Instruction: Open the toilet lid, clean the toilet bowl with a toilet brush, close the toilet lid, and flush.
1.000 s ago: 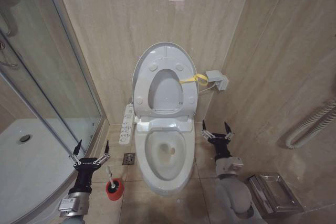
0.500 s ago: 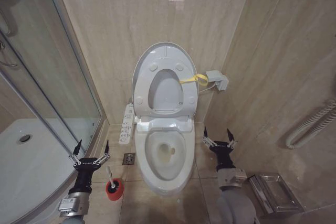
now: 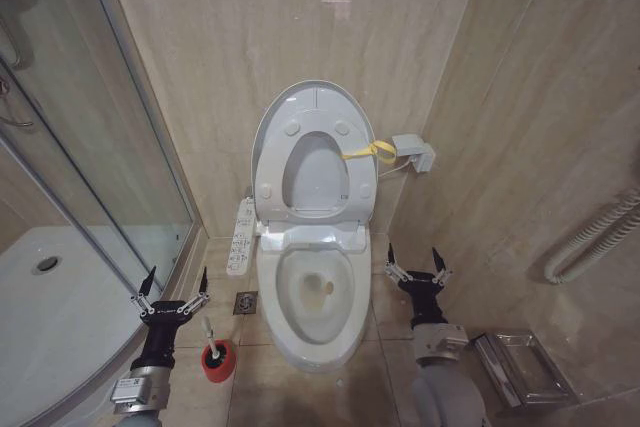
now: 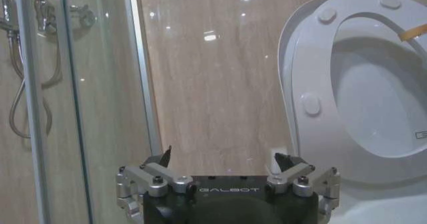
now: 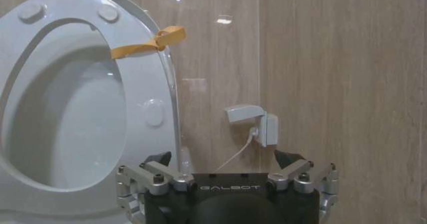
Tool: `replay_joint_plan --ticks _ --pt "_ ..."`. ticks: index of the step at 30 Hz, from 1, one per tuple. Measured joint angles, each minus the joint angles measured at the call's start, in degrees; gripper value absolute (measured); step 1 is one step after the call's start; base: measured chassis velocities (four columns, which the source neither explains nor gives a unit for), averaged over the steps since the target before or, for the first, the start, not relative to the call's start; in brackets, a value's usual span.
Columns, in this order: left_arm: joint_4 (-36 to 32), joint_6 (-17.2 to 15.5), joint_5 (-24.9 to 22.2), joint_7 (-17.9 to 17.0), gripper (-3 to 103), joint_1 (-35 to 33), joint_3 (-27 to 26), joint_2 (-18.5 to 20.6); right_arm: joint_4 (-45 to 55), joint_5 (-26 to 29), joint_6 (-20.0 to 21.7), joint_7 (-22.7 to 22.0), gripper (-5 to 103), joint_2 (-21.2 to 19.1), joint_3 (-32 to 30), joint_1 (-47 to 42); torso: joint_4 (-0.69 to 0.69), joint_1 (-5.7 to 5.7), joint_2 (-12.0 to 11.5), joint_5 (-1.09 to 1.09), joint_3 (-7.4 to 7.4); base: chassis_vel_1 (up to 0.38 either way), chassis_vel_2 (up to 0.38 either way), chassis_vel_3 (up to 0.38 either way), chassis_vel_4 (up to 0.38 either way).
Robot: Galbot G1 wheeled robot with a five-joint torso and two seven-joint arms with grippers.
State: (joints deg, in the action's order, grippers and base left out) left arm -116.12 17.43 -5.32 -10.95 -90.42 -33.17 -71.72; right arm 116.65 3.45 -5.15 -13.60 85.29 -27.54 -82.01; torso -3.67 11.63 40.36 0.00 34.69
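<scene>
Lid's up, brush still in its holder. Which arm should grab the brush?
Left, probably. The left gripper is open and empty, just beside the toilet brush standing in its red holder on the floor. The right gripper, also open, sits across the toilet bowl, farther from it.

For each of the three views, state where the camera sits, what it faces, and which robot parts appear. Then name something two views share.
Head view: high, looking down at the toilet bowl; left gripper and right gripper open.
Left wrist view: behind the left gripper, facing wall and shower glass.
Right wrist view: behind the right gripper, facing wall and socket.
Shared: the raised toilet lid, yellow strap.
</scene>
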Motion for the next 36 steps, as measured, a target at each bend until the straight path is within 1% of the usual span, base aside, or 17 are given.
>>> replay_joint_plan --ticks 36 --pt "0.0 0.0 0.0 0.0 100 0.0 0.0 0.0 0.0 0.1 0.2 -0.1 100 -0.1 0.0 0.1 0.0 0.0 0.0 0.0 0.0 0.0 0.0 0.0 0.0"
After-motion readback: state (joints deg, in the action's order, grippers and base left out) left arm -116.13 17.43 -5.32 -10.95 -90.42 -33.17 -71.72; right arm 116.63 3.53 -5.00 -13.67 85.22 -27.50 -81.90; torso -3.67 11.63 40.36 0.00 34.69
